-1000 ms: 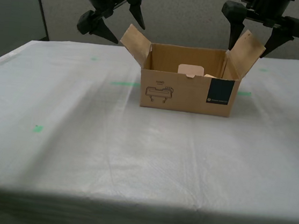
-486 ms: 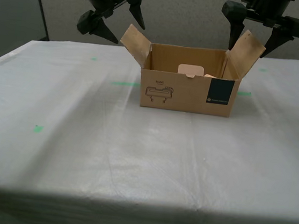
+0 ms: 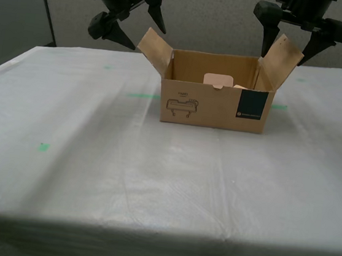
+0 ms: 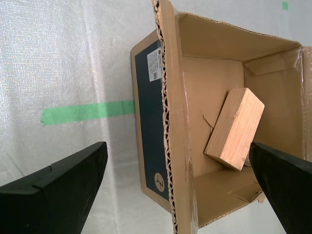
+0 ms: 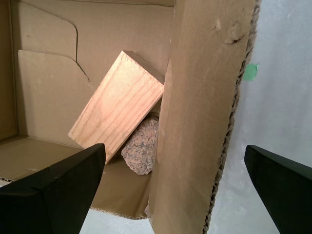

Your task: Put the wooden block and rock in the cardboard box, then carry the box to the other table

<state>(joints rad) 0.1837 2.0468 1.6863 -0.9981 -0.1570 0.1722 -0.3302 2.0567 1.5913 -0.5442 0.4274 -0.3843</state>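
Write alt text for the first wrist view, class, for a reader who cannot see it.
A pale tan wooden block leans tilted inside an open brown cardboard box, with a small mottled grey-brown rock tucked against its lower edge. One upright box flap stands between my first gripper's open black fingers, with white cloth beyond.

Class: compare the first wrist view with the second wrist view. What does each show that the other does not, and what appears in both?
Only the first wrist view shows the rock, lying against the wooden block.

Only the second wrist view shows the dark label on the cardboard box and a long green tape strip on the white cloth.

Both show the block inside the box, a raised flap, and open black fingers.
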